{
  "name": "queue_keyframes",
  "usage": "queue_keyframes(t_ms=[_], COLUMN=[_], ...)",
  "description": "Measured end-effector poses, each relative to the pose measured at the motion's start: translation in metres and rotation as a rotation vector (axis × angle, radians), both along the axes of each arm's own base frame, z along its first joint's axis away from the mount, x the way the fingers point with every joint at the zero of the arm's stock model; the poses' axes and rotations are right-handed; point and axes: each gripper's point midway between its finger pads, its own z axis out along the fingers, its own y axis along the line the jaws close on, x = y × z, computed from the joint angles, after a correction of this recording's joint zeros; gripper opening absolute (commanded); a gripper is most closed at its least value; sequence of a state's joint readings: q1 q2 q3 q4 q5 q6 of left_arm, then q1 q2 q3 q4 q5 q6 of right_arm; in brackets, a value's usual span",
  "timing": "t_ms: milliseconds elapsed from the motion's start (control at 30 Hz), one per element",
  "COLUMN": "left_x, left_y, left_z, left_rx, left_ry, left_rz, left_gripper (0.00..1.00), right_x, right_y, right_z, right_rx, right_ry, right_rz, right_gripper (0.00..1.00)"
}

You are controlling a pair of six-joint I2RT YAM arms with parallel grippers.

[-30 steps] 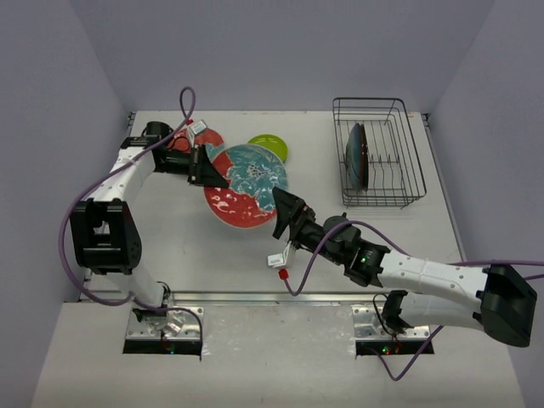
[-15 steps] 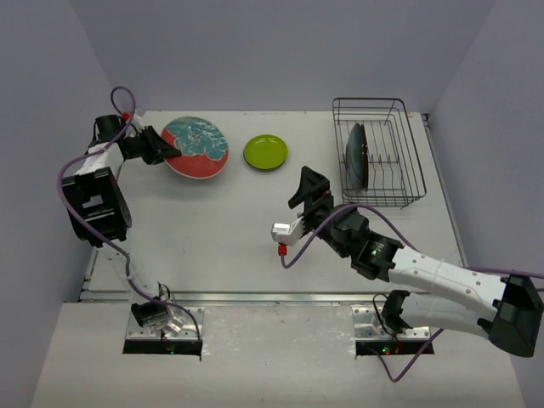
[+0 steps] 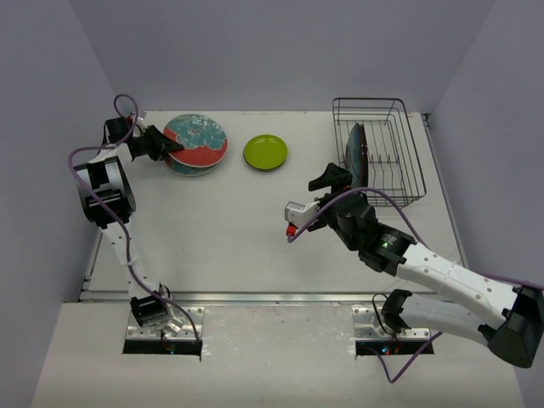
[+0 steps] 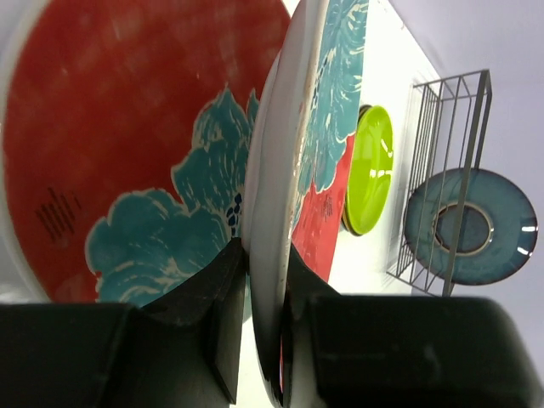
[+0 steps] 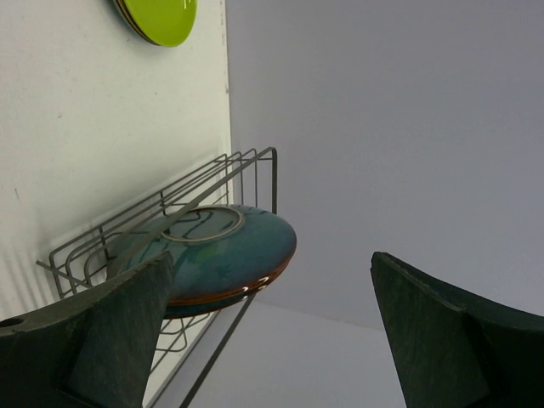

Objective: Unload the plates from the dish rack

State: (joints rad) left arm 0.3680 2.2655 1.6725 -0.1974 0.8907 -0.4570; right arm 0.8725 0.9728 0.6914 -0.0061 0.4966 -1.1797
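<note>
Of the two moves open, the right one needs more care, I judge. The right gripper (image 3: 330,180), its fingers (image 5: 102,331) spread wide with nothing between them, hangs just at the 8 o'clock side of the rack (image 3: 382,153), which sits at 2 o'clock on the table (image 3: 221,246). The blue plate (image 3: 355,155) stands on edge in the rack's left slots, a second plate close on its right. Best to come in over the top, straddle the plate's upper edge squarely with both fingers clear of the wires, close firmly, then lift straight up (a sideways pull would likely drag the rack). The plate is glazed teal-blue with a brownish rim and a pale foot ring; it looks glossy, so probably slippery. At 10 o'clock the left gripper (image 3: 168,146) is clenched on the rim of the patterned plate (image 3: 197,136), held over a red plate (image 4: 119,110); whether they touch I cannot tell. It should lower the plate flat before letting go. A green plate (image 3: 265,152) lies at 12 o'clock.
</note>
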Motion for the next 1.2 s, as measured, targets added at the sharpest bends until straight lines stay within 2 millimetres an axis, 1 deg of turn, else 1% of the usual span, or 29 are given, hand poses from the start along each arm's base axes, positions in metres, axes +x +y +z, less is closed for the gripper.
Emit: queue_keyframes(t_ms=[167,267,333,367,467,500,533,567,700,767,900,933,967,1033,1067,1133,1200], left_x=[0.01,0.01,0.008,0.008,0.007,0.006,0.005,0.004,-0.004,-0.007,-0.01,-0.011,-0.012,-0.014,-0.015,-0.015,-0.013], left_y=[0.006,0.008,0.008,0.008,0.009,0.009,0.009,0.009,0.015,0.017,0.03,0.035,0.041,0.053,0.06,0.07,0.067], left_z=[-0.003,-0.01,-0.014,-0.015,-0.016,-0.016,-0.017,-0.019,-0.033,-0.035,-0.026,-0.024,-0.023,-0.016,-0.011,0.003,0.021], left_rx=[0.004,0.018,0.018,0.016,0.02,0.023,0.028,0.035,0.094,0.12,0.254,0.301,0.355,0.472,0.535,0.662,0.767], left_ry=[-0.003,0.009,0.027,0.029,0.031,0.031,0.032,0.034,0.083,0.096,0.104,0.107,0.114,0.122,0.122,0.114,0.087], left_rz=[0.017,0.023,0.024,0.023,0.021,0.019,0.016,0.014,0.018,0.02,0.05,0.062,0.077,0.108,0.124,0.155,0.167], left_gripper=[0.02,0.04,0.07,0.09,0.24,0.31,0.41,0.46,0.55,0.59,0.61,0.62,0.66,0.68,0.72,0.73,0.73], right_x=[-0.001,-0.002,-0.002,-0.002,-0.002,-0.001,-0.001,-0.001,0.002,0.004,0.011,0.014,0.017,0.024,0.027,0.032,0.034], right_y=[-0.001,-0.002,-0.003,-0.004,-0.004,-0.004,-0.003,-0.003,-0.001,-0.001,-0.008,-0.01,-0.012,-0.015,-0.017,-0.02,-0.024], right_z=[-0.003,-0.006,-0.008,-0.008,-0.009,-0.008,-0.006,-0.004,0.015,0.025,0.043,0.047,0.052,0.066,0.072,0.083,0.089], right_rx=[0.01,0.009,0.006,0.007,0.015,0.02,0.027,0.039,0.119,0.164,0.273,0.297,0.328,0.397,0.431,0.494,0.548], right_ry=[0.016,0.028,0.033,0.035,0.046,0.05,0.055,0.059,0.064,0.063,0.079,0.092,0.104,0.117,0.128,0.142,0.155], right_rz=[-0.008,-0.012,-0.014,-0.015,-0.022,-0.025,-0.028,-0.031,-0.053,-0.069,-0.127,-0.146,-0.165,-0.202,-0.219,-0.246,-0.272], right_gripper=[0.99,0.99,0.99,0.99,0.99,0.99,0.99,0.99,0.99,0.99,0.99,0.99,0.99,0.99,0.99,0.99,0.99])
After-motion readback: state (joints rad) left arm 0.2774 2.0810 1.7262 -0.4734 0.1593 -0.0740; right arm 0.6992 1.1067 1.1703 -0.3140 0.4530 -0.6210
